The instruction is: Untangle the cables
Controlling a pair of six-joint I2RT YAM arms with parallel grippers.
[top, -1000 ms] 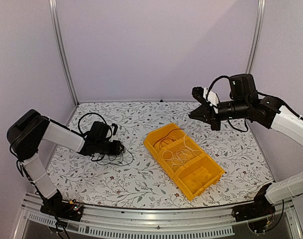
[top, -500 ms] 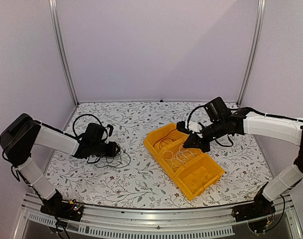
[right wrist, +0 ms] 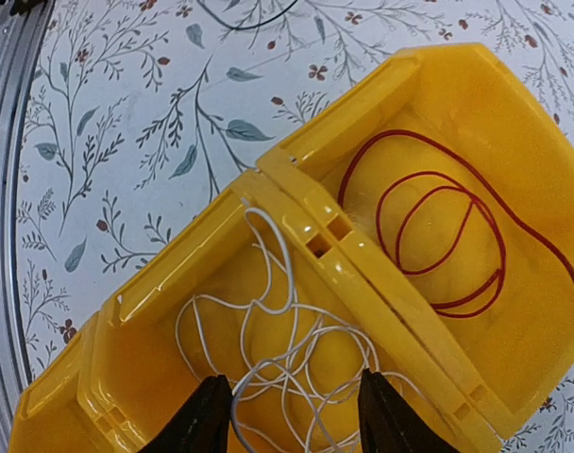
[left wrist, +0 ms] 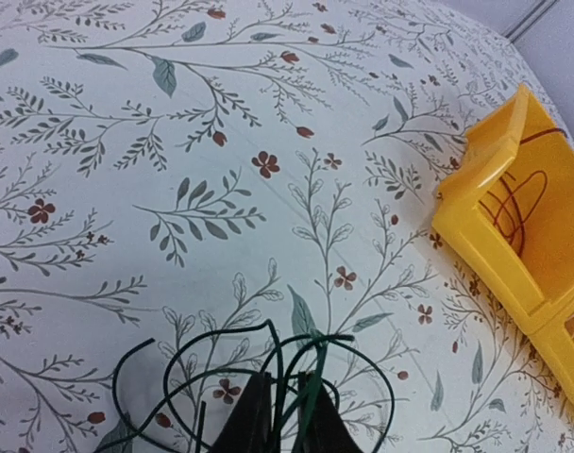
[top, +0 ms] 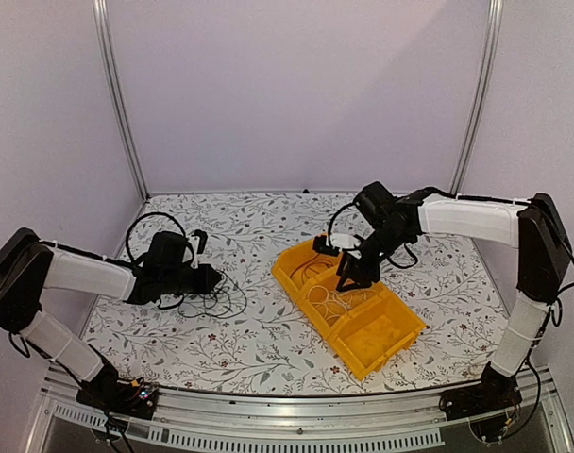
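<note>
Assessing hazards from the largest item down: the table [top: 268, 344] offers a flat patterned surface, and we judge that any cable dragged across it may sweep into its neighbours; the yellow bin [top: 405, 330] stands right of centre with three compartments in a row. Nothing visible fixes it, so a pull on a cable caught at a divider could slide or tip it.

The right gripper [right wrist: 292, 382] hangs over the middle compartment, jaws apart and holding nothing, with the bin wall close to both fingers. A descent off line could strike the divider; a closure here could take several strands at once.

The left gripper [left wrist: 285, 387] sits low over the left half of the table, jaws drawn nearly together with strands between them. As far as the wrist view shows, this is a pinch on the black cable [left wrist: 211, 338].

The black cable lies in loose overlapping loops on the table, well apart from the bin; lifting crossed strands together could tighten them into a knot, and so thin a wire may slip free.

The white cable [right wrist: 287, 359] is bunched in the middle compartment, one strand rising to the slotted divider — a likely snag point.

The red cable [right wrist: 438, 186] lies coiled in the far compartment, apart from the white; we expect trouble there only if the bin shifts.
</note>
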